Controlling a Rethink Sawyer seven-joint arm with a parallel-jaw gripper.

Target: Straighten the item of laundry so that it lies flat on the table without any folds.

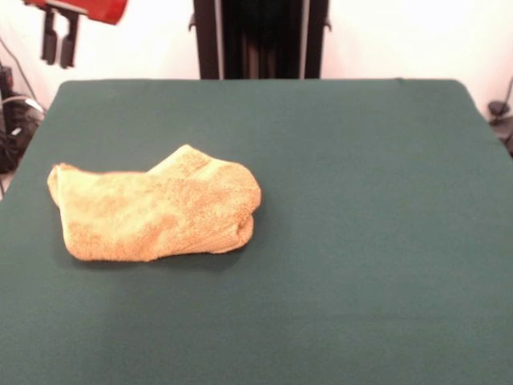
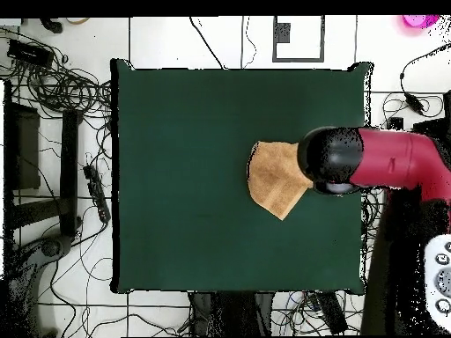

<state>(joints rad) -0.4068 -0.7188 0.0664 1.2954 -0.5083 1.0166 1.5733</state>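
Note:
The golden-orange towel [image 1: 156, 210] lies folded over on itself in a thick, rumpled bundle on the left half of the dark green table [image 1: 361, 208]. In the overhead view the towel [image 2: 273, 180] lies near the table's [image 2: 194, 176] right edge, and the red and black arm [image 2: 370, 160] covers its right part. My gripper [image 1: 59, 40] hangs from the red arm at the top left, high above the towel. Its two dark fingers stand apart with nothing between them.
The black pedestal [image 1: 260, 38] stands behind the far edge of the table. Cables and dark gear [image 1: 14, 120] lie off the left edge, and a small black object [image 1: 502, 108] lies off the right. In the overhead view, cables [image 2: 62, 88] cover the floor left of the table.

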